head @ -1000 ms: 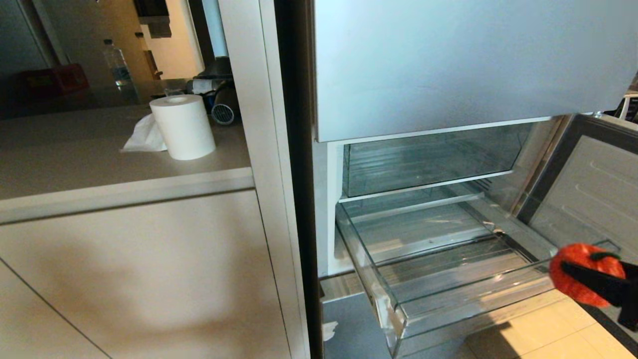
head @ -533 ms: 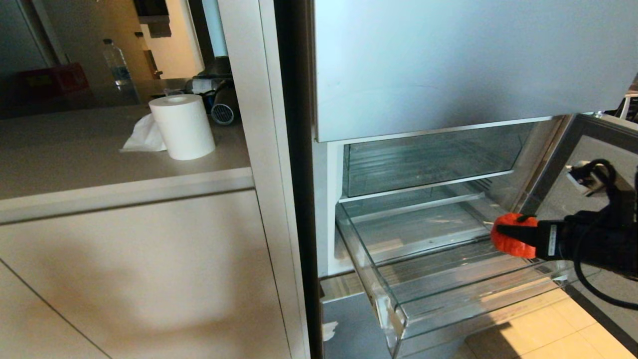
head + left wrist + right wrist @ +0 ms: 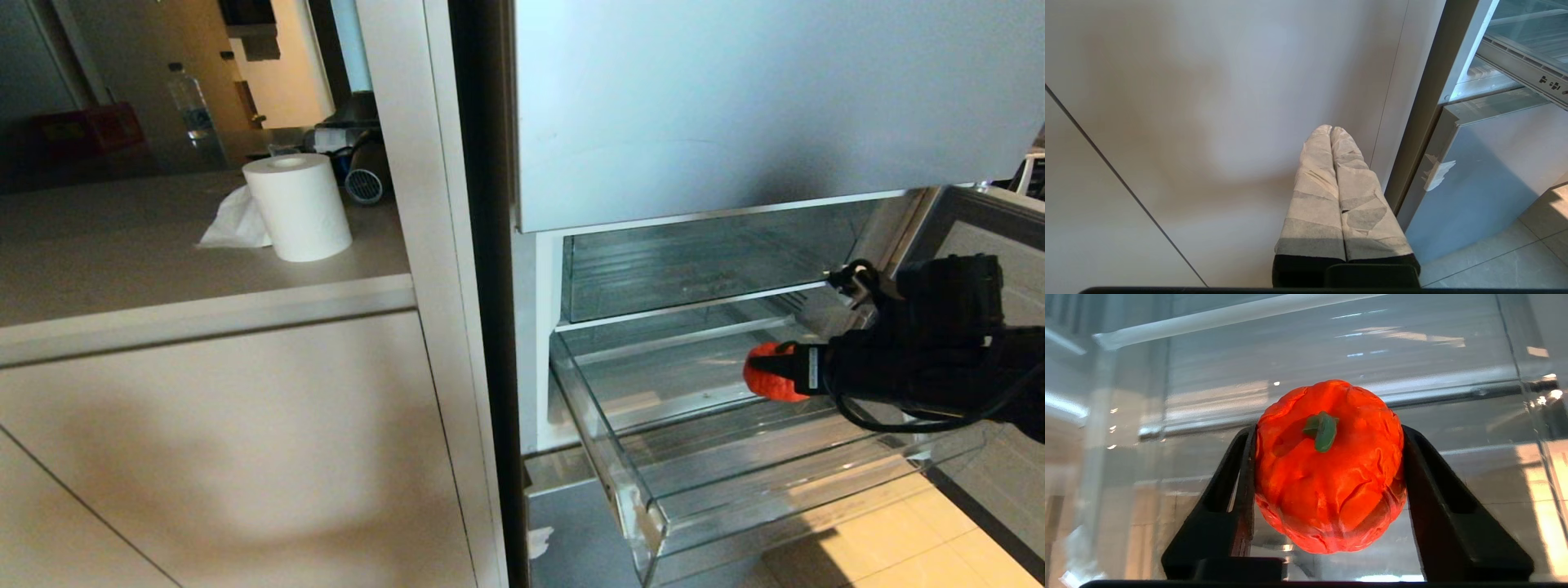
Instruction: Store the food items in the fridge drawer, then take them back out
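Carrying: right hand point(image 3: 771, 371) clamps the tomato point(image 3: 765, 372) between its fingers | position: above fridge drawer point(image 3: 645, 523), near its right wall | release lies straight below.

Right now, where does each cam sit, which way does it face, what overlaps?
Head: up high, looking down at the open fridge drawer; right gripper holds the tomato over it.
Left wrist: behind the shut left gripper, facing a cabinet panel.
Right wrist: behind black fingers clamping the tomato.
Head and right wrist share tomato and drawer.
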You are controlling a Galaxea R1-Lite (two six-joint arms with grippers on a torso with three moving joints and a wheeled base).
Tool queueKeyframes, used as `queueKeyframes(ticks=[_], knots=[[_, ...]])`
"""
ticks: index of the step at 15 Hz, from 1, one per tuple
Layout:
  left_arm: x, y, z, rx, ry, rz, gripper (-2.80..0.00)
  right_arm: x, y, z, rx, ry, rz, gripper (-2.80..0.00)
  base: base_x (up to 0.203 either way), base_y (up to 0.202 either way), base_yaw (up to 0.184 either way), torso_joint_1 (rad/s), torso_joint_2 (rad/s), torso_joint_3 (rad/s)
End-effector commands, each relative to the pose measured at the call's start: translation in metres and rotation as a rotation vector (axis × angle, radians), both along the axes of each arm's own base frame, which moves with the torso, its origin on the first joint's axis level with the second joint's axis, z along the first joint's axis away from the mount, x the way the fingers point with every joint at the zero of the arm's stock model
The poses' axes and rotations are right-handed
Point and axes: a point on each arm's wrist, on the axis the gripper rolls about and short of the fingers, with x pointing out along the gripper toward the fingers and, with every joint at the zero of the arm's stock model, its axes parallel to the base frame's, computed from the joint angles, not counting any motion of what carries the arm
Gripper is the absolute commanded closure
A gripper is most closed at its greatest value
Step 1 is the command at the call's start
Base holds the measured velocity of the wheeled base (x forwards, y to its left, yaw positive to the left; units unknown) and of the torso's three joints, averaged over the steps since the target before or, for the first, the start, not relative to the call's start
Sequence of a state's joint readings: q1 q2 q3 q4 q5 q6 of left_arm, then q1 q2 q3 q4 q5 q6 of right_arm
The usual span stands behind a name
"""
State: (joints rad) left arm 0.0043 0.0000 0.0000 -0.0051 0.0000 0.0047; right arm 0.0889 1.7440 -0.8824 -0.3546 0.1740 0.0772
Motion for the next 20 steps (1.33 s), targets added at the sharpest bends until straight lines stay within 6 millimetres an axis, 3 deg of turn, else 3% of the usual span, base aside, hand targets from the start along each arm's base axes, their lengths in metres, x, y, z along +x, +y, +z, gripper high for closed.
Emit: queueKeyframes(ticks=[1, 5, 8, 9, 12, 15, 18, 20], knots=[[0.000, 0.000, 0.000, 0.000, 0.001, 0.000, 0.00, 0.015, 0.002, -0.018, 0.000, 0.033, 0.000, -2.80, 0.000, 0.000, 0.000, 0.000, 0.00, 0.000], [0.000, 0.000, 0.000, 0.000, 0.002, 0.000, 0.00, 0.023, 0.003, -0.015, 0.009, 0.009, -0.005, -2.80, 0.000, 0.000, 0.000, 0.000, 0.00, 0.000], [0.000, 0.000, 0.000, 0.000, 0.003, 0.000, 0.00, 0.016, 0.002, -0.003, 0.016, -0.026, -0.007, -2.80, 0.000, 0.000, 0.000, 0.000, 0.00, 0.000], [0.000, 0.000, 0.000, 0.000, 0.002, 0.000, 0.00, 0.008, 0.001, 0.008, 0.022, -0.055, -0.008, 0.00, 0.000, 0.000, 0.000, 0.000, 0.00, 0.000], [0.000, 0.000, 0.000, 0.000, 0.001, 0.000, 0.00, -0.033, -0.003, 0.042, 0.036, -0.158, -0.010, 0.00, 0.000, 0.000, 0.000, 0.000, 0.00, 0.000], [0.000, 0.000, 0.000, 0.000, 0.002, 0.000, 0.00, -0.111, -0.010, 0.070, 0.043, -0.301, -0.010, 0.00, 0.000, 0.000, 0.000, 0.000, 0.00, 0.000], [0.000, 0.000, 0.000, 0.000, 0.002, 0.000, 0.00, -0.201, -0.019, 0.059, 0.044, -0.429, -0.025, 0.00, 0.000, 0.000, 0.000, 0.000, 0.00, 0.000], [0.000, 0.000, 0.000, 0.000, 0.002, 0.000, 0.00, -0.253, -0.024, 0.033, 0.025, -0.509, -0.054, 0.00, 0.000, 0.000, 0.000, 0.000, 0.00, 0.000]])
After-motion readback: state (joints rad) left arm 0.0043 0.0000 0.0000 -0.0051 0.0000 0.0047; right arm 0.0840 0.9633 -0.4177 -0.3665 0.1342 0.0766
